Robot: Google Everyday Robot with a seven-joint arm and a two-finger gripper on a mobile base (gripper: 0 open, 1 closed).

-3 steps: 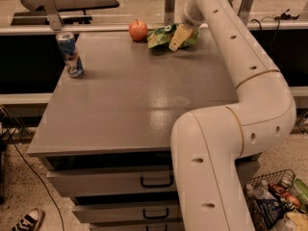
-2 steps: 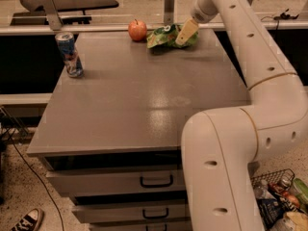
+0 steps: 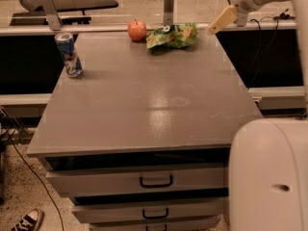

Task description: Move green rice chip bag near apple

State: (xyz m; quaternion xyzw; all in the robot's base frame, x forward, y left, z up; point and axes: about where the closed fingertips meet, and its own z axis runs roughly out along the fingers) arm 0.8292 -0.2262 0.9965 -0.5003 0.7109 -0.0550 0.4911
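Note:
The green rice chip bag [image 3: 173, 35] lies crumpled on the far edge of the grey table [image 3: 144, 105]. The red-orange apple [image 3: 137, 30] stands just to its left, with a small gap between them. My gripper [image 3: 223, 19] hangs in the air at the upper right, beyond the table's far right corner, clear of the bag and holding nothing.
A blue-and-white drink can [image 3: 69, 54] stands upright near the table's left edge. The table has drawers with dark handles [image 3: 156, 181] at the front. My white arm base [image 3: 269, 177] fills the lower right. A shoe [image 3: 26, 220] lies on the floor at the lower left.
My gripper has left the bag and moved up and to the right, away from the table. The bag stays next to the apple.

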